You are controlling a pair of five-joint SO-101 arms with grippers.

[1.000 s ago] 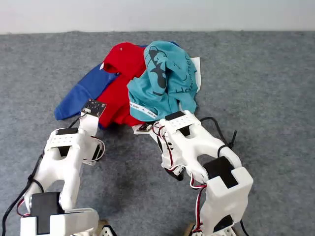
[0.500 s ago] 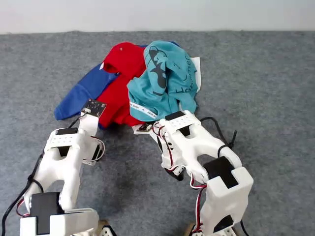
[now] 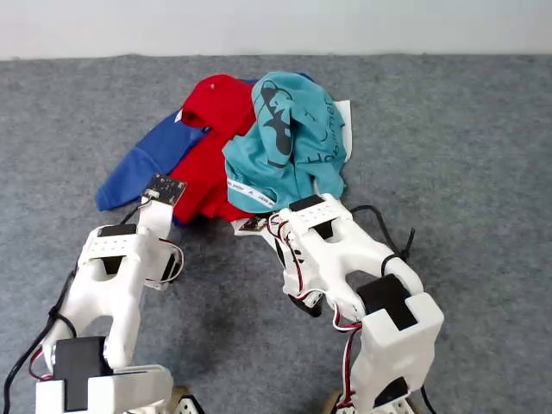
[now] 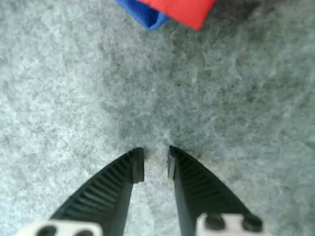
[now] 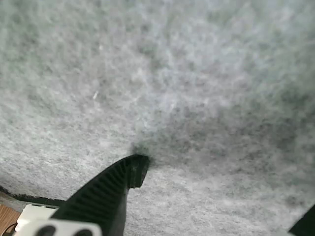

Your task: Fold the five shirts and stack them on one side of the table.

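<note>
Nothing moves since a second ago. Left gripper [image 4: 156, 162] barely parted, right gripper [image 5: 219, 194] wide apart, both empty over the table [image 3: 466, 172]. Shirts [image 3: 250, 151] heaped just beyond them, teal shirt [image 3: 289, 138] on top. We should pinch its near hem first, drag it clear, then fold.

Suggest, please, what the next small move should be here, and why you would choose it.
Probably ease the right gripper forward to the near hem of the teal shirt. That shirt lies on top of the unfolded heap, over the red shirt and blue shirt, just ahead of that arm. Its fingers are wide open over the bare felt table, holding nothing.
</note>
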